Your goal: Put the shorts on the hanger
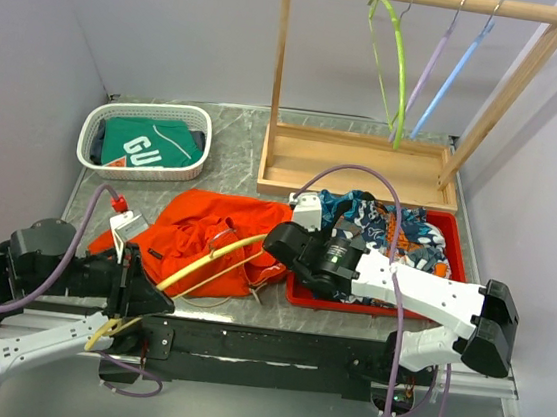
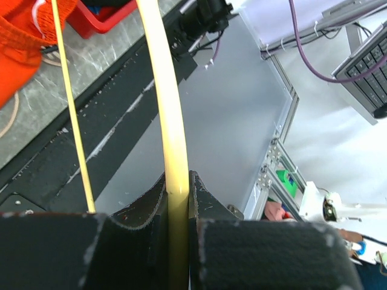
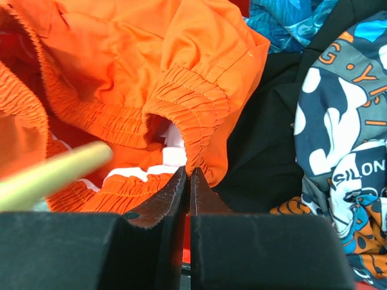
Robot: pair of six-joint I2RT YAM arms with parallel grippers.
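The orange shorts [image 1: 210, 231] lie crumpled on the table, front centre, beside the red tray. The yellow hanger [image 1: 214, 258] lies slanted across them. My left gripper [image 1: 145, 299] is shut on the hanger's near end; in the left wrist view the yellow bar [image 2: 169, 121] runs straight up from between the jaws [image 2: 178, 181]. My right gripper [image 1: 277, 241] is shut on the elastic waistband of the shorts [image 3: 193, 103], pinched between its fingertips [image 3: 189, 175]. A blurred piece of the hanger [image 3: 54, 175] shows at the left of the right wrist view.
A red tray [image 1: 455, 251] at the right holds blue-patterned garments [image 1: 378, 220]. A white basket [image 1: 145, 141] with a green lettered shirt stands at the back left. A wooden rack [image 1: 414, 83] at the back carries lime green, lilac and blue hangers.
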